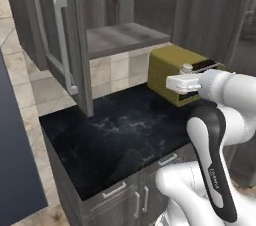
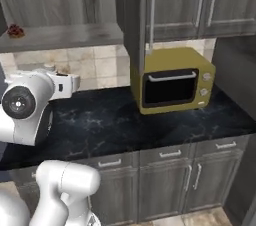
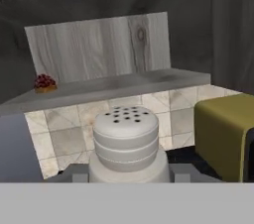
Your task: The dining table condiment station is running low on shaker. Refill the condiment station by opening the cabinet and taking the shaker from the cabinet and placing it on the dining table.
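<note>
In front of the open cabinet [image 3: 99, 44] shelf, the claw [image 3: 127, 171] grasps the shaker [image 3: 126, 136], its base cut off.

A pale shaker [image 3: 126, 141] with a perforated cap is seen close up between the gripper [image 3: 128, 174] fingers. Behind it, a small red item [image 3: 44, 83] rests on the open cabinet [image 3: 114, 86] shelf; a yellow oven [image 3: 227, 134] stands at right.

A mustard-yellow microwave oven [image 2: 172, 80] stands on the black marble counter [image 2: 110, 120], against the beige tiled wall [image 2: 97, 72]. Under the counter are grey drawers with short silver handles [image 2: 170, 154]. A small red thing [image 3: 44, 83] lies on the shelf above.
</note>
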